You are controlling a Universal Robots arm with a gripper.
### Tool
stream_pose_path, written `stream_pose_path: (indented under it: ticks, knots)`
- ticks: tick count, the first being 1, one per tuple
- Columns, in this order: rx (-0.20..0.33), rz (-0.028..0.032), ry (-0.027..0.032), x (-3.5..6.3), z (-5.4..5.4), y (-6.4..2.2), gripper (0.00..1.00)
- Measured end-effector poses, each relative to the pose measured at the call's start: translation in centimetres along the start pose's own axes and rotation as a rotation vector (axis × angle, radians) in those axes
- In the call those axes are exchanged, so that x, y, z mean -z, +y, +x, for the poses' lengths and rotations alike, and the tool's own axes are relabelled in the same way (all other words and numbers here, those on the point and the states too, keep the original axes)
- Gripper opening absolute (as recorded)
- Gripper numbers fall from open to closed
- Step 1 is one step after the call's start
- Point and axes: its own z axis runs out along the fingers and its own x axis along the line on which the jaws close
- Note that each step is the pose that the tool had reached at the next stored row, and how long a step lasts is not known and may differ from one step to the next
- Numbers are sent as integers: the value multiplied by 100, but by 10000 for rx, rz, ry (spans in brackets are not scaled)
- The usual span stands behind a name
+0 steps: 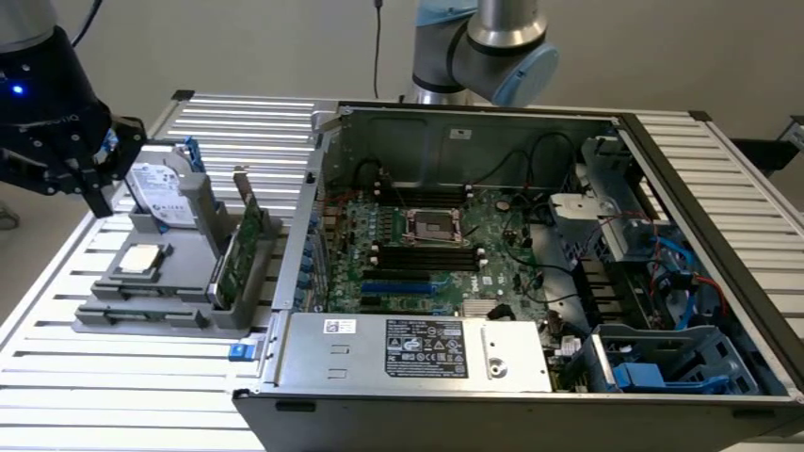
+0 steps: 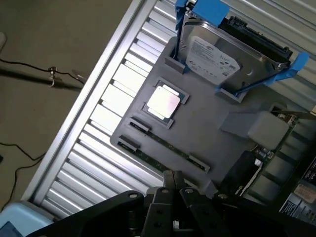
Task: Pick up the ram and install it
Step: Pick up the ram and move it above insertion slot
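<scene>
Closest, the gripper (image 2: pixel 173 181) hangs above the grey tray (image 2: pixel 207 123), its jaws drawn together on nothing. Just past it, the ram (image 2: pixel 165 144) rests in its holders along one edge of that tray. Farther on sit the silver processor (image 2: pixel 164 102) and the hard drive (image 2: pixel 215 57), with the open computer case (image 1: pixel 453 141) beside the tray on the exterior view's right.

On the table (image 1: pixel 113 377) at the exterior view's left, beside the computer case (image 1: pixel 440 141) at centre and right, sits the tray (image 1: pixel 188 256), with the hard drive (image 1: pixel 164 193) upright at its rear, the processor (image 1: pixel 142 259) flat mid-tray, the ram (image 2: pixel 165 147) along its front edge and the expansion card (image 1: pixel 245 254) upright on the side nearest the case.
</scene>
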Motion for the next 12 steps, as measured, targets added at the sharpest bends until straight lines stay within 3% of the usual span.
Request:
stream_pose_path:
  ticks: [5,12]
  knots:
    - [889,86,-15,0,0,-1,11]
    - [2140,163,32,-1,1,-2,11]
